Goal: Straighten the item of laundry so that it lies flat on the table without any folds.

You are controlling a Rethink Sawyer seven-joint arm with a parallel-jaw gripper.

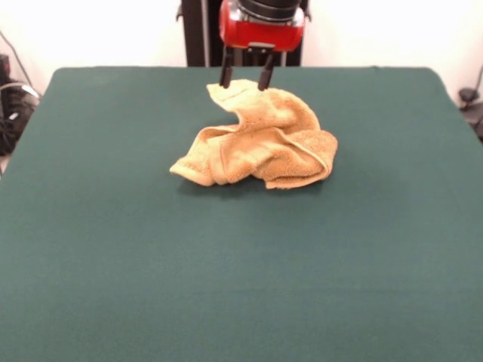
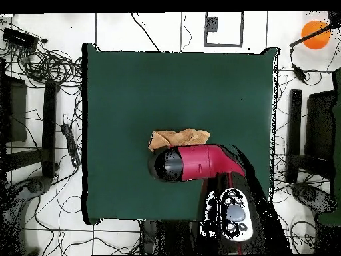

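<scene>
Claw [image 1: 245, 78] with its two dark fingers spread apart, straddling the raised far edge of one crumpled towel [image 1: 260, 139].

One golden-orange towel lies bunched in thick folds near the middle of the one dark green table [image 1: 113, 249], a little toward its far side; its highest fold stands up between the open fingers, though whether they touch the cloth cannot be told. From above, one red and black arm [image 2: 196, 163] covers much of the towel, leaving a strip showing. Beyond the table, cables [image 2: 46, 63] lie on the floor. No writing or label can be read.
</scene>
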